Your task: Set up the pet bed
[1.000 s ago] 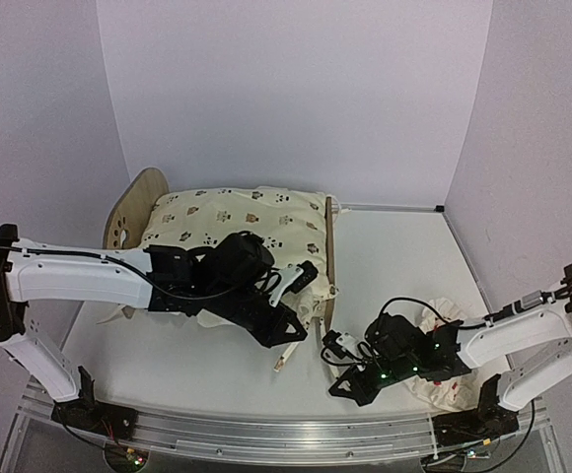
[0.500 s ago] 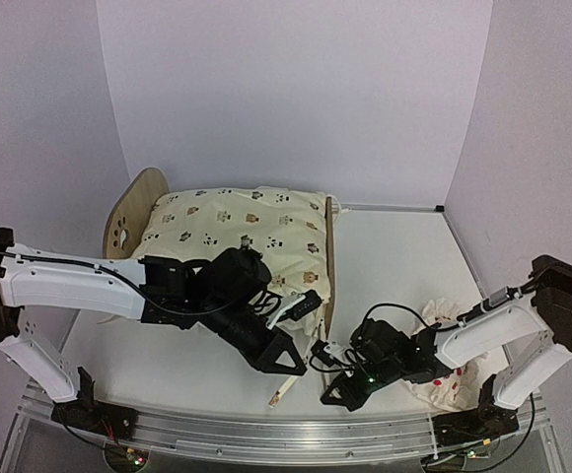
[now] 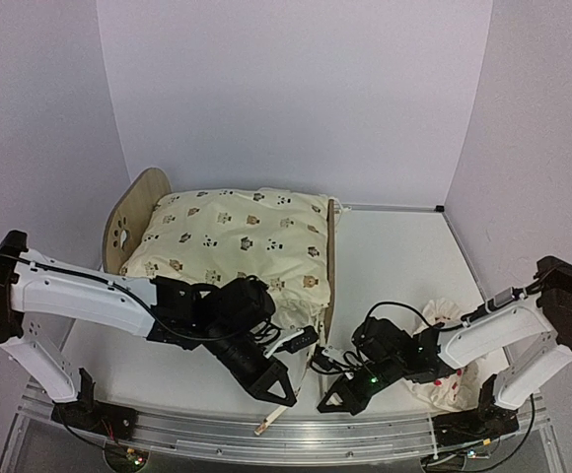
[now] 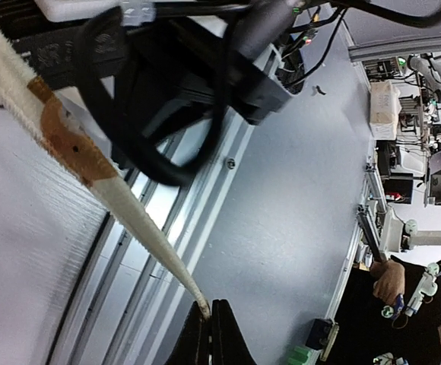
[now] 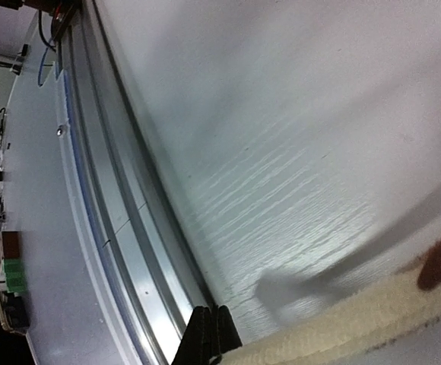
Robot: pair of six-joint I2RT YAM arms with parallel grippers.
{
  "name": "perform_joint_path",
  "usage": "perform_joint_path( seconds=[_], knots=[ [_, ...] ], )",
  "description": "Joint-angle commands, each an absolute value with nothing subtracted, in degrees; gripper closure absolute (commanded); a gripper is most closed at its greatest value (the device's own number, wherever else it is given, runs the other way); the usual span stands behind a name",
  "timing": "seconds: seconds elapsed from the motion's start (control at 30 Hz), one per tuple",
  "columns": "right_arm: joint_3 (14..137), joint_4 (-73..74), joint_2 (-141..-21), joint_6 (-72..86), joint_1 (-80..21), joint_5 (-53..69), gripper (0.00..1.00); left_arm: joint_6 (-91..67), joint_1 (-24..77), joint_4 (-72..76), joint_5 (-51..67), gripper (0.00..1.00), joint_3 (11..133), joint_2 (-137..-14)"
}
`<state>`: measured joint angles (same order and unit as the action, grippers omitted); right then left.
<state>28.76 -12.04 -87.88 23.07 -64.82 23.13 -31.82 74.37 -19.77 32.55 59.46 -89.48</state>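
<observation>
The pet bed (image 3: 133, 212) stands at the back left, its plywood end boards upright, with the cream animal-print cushion (image 3: 237, 236) lying flat on it. The striped base is hidden. My left gripper (image 3: 281, 389) is at the table's near edge, shut on the end of a cream strap (image 3: 264, 426). In the left wrist view the strap (image 4: 106, 182) runs from the upper left into the closed left gripper (image 4: 210, 327). My right gripper (image 3: 330, 402) is low beside it. In the right wrist view it (image 5: 213, 334) is shut, with a cream strap (image 5: 342, 327) against its side; I cannot tell whether it is pinched.
The red-dotted white pillow (image 3: 434, 390) lies crumpled at the front right under the right arm. The aluminium rail (image 3: 365, 441) runs along the table's near edge just below both grippers. Purple walls close in the back and sides.
Both grippers have moved toward the near edge. The left has drawn the strap further toward the near edge. The cushion has settled flat on the bed.
</observation>
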Motion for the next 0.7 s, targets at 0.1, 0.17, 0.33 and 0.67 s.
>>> perform_joint_path(
  seconds=[0.1, 0.17, 0.33, 0.67],
  knots=[
    [29.5, -11.0, -92.2, 25.4, -66.7, 31.8, 0.93, -29.1, 74.7, -14.4, 30.1, 0.98, 59.5, -98.0],
    [30.3, -9.2, -92.7, 25.4, -66.7, 30.7, 0.76, -28.9, 74.7, -14.3, 29.2, 0.98, 59.6, -99.2],
    [30.8, -5.1, -90.6, 24.9, -66.7, 29.1, 0.50, -28.4, 74.4, -14.2, 26.8, 0.98, 59.4, -99.6],
    [30.6, 14.2, -74.6, 22.1, -66.7, 13.5, 0.24, -26.8, 73.0, -14.8, 25.9, 0.98, 62.6, -102.1]
  ],
)
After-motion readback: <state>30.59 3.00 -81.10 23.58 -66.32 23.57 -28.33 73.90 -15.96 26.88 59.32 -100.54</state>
